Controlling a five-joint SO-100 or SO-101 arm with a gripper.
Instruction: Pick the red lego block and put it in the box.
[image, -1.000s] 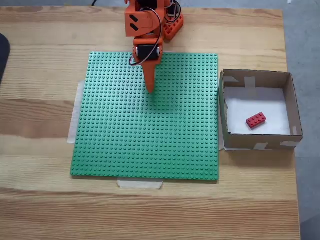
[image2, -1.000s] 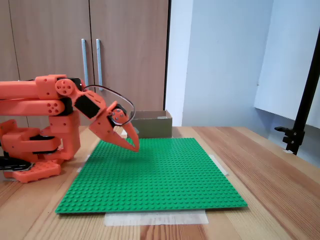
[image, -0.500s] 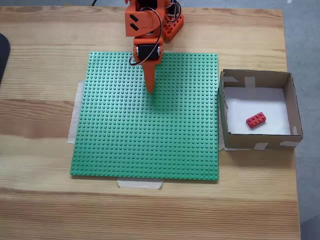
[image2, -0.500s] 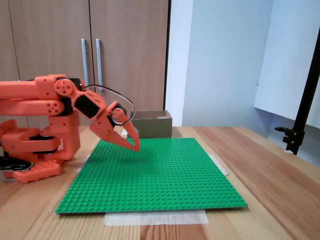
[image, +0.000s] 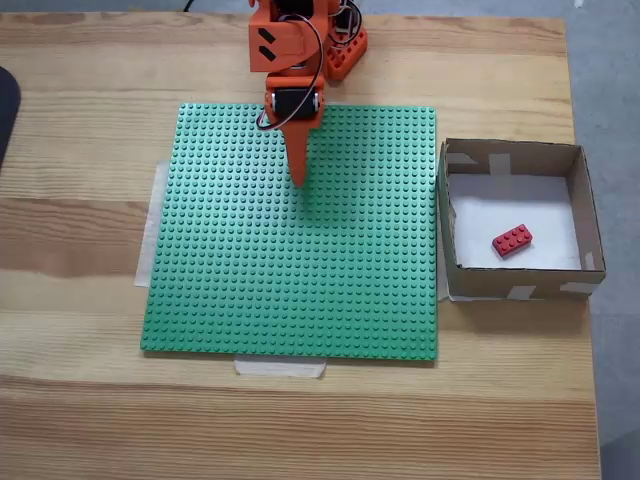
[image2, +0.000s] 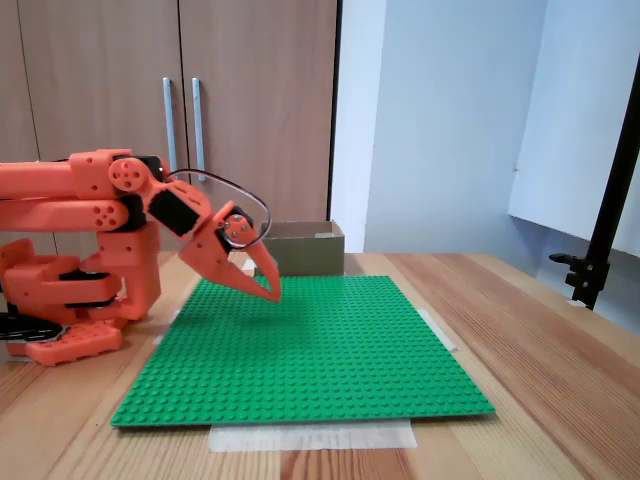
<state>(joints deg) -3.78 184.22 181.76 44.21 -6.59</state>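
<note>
Nothing shifted since earlier: gripper (image: 298, 180) pressed together, empty, above green baseplate (image: 290, 300). Red lego block (image: 511, 240) inside box (image: 515, 284); probably light, rigid, best pinched across long sides.

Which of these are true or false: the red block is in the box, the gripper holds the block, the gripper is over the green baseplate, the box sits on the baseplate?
1. The red lego block lies inside the box. True.
2. The gripper holds the block. False: it is shut and holds nothing.
3. The gripper hangs over the green baseplate. True.
4. The box sits on the baseplate. False: it stands beside it on the table.
</note>
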